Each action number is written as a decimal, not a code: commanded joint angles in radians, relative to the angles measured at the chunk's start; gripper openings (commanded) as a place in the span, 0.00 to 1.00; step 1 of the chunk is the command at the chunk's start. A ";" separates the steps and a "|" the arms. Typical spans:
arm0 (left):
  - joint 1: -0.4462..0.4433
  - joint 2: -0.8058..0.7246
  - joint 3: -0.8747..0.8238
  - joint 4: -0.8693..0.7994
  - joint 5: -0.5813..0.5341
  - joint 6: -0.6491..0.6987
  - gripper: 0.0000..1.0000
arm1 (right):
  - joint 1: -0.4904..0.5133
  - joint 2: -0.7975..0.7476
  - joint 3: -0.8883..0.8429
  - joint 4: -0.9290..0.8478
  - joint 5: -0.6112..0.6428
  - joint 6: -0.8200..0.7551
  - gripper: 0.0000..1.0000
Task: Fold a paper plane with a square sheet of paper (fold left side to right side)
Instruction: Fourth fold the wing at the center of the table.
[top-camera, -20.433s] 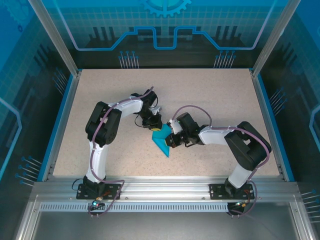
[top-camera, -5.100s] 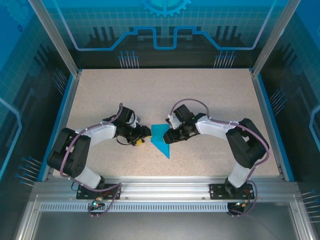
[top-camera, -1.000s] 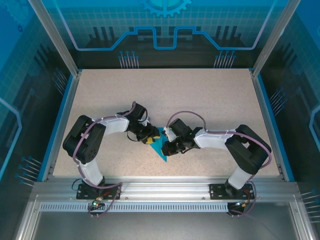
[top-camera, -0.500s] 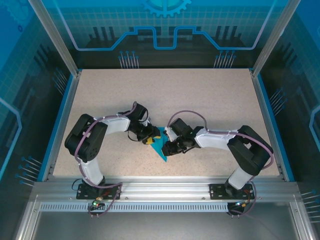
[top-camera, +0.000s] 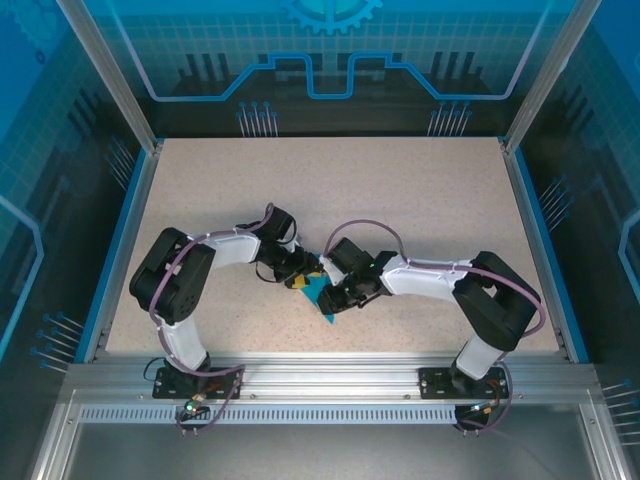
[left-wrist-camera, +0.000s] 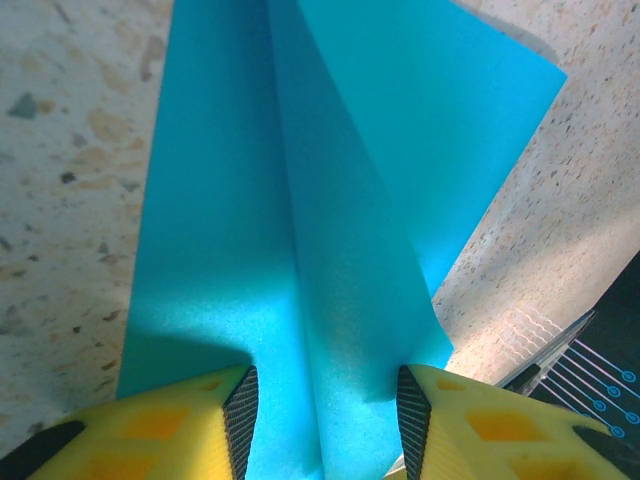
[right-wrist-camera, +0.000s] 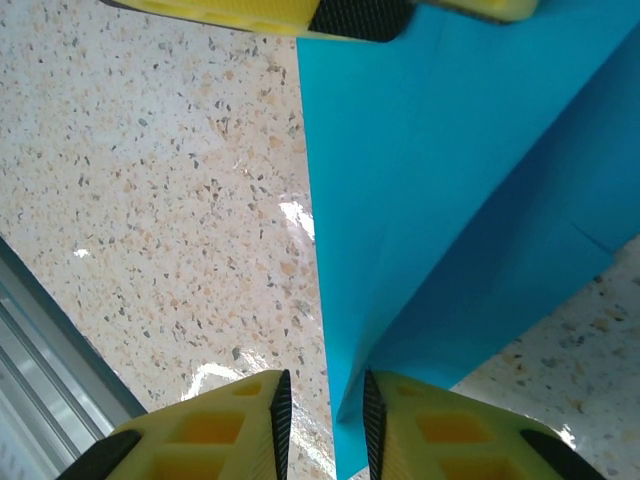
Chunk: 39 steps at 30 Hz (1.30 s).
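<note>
I've got the paper plane (top-camera: 324, 303) lying flat on the table (top-camera: 400, 190), about mid-table and a bit toward the near edge, with its sharp tip pointing at the arm bases. The left end effector (left-wrist-camera: 322, 400) is down at the plane's left side, toward the blunt end, and about half open. Its yellow fingers (left-wrist-camera: 170, 420) straddle the raised centre fold (left-wrist-camera: 300, 230). There's clear space between that fold and the left pad, and a flap edge just meets the right pad, so it isn't clamped as far as I can see. The right end effector (right-wrist-camera: 324, 410) is low at the plane's right edge and open only a crack. Speckled table shows through the gap; the plane's edge runs into it alongside one pad, and nothing is pinched. From the top view, both end effectors crowd the plane from either side, close to each other.
</note>
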 joint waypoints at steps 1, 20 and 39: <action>-0.006 0.031 0.011 -0.033 -0.033 -0.012 0.46 | 0.022 0.023 0.027 -0.046 0.015 -0.004 0.27; -0.006 0.034 0.011 -0.038 -0.040 -0.012 0.46 | 0.045 0.034 0.032 -0.104 0.070 -0.003 0.20; 0.004 -0.143 -0.005 -0.092 -0.063 0.009 0.50 | 0.062 -0.102 0.003 -0.083 0.112 0.007 0.32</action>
